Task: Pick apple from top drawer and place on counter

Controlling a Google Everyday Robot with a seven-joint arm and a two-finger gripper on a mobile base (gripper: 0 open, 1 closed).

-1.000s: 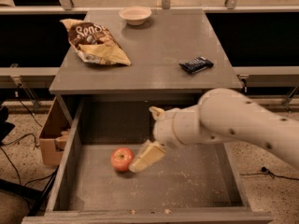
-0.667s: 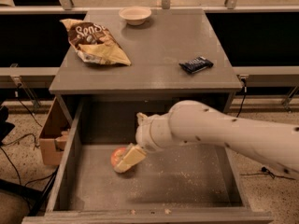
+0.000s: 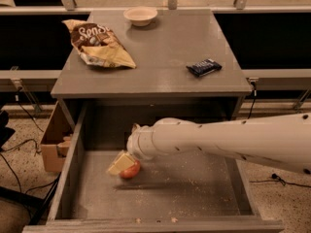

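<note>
The apple (image 3: 132, 171) is small and red-orange and lies on the floor of the open top drawer (image 3: 194, 188), left of its middle. My gripper (image 3: 122, 163) reaches in from the right on a white arm (image 3: 218, 140) and sits right over the apple's upper left side, hiding part of it. The apple rests on the drawer floor. The grey counter (image 3: 165, 52) is the cabinet top above the drawer.
On the counter lie a brown and yellow chip bag (image 3: 99, 45) at the left, a pale bowl (image 3: 140, 16) at the back and a dark snack bar (image 3: 203, 67) at the right. A cardboard box (image 3: 51, 140) stands on the floor left of the drawer.
My gripper and arm have moved left across the drawer, from beside the apple's right side to over it. The apple has stayed in about the same place.
</note>
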